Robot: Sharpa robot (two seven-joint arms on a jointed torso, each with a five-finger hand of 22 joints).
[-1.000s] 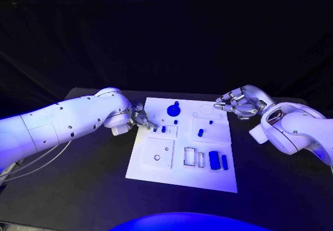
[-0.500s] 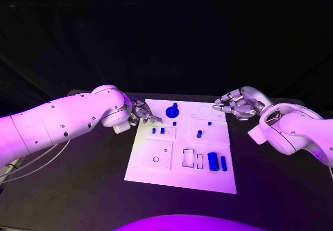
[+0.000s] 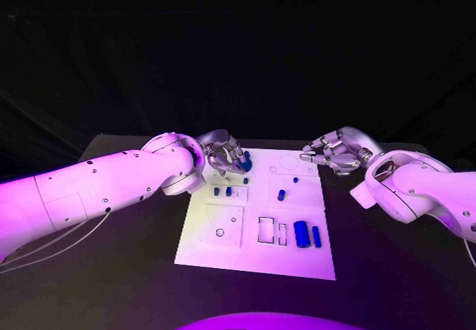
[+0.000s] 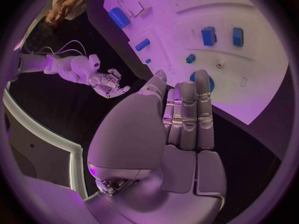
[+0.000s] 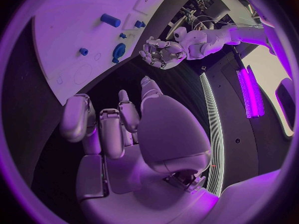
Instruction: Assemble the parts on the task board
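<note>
Black surface (image 3: 109, 275) under me, dark room behind, nothing readable past the far edge. White task board (image 3: 260, 256) lies mid-surface, long side running away from me, bare black on both sides and in front of it.

My left robot hand (image 3: 222, 152) is raised over the board's far left corner, fingers straight and side by side, palm holding nothing. In the left wrist view the fingertips (image 4: 201, 79) sit in front of the round blue part (image 4: 207, 82) at the far end of the board; I can't tell if they touch it. That round blue part (image 3: 245, 163) sits just beside the hand in the head view.

My right robot hand (image 3: 334, 152) is off the board's far right corner, over black surface, fingers loosely curled and apart, holding nothing. The board edge is near it, not touching.

Other blue parts: two small pieces (image 3: 224, 192) in the left recess, a small peg (image 3: 282, 194) and a smaller piece behind it on the right half, a thick block (image 3: 300, 234) and a thin bar (image 3: 316, 236) side by side near the right edge.
</note>
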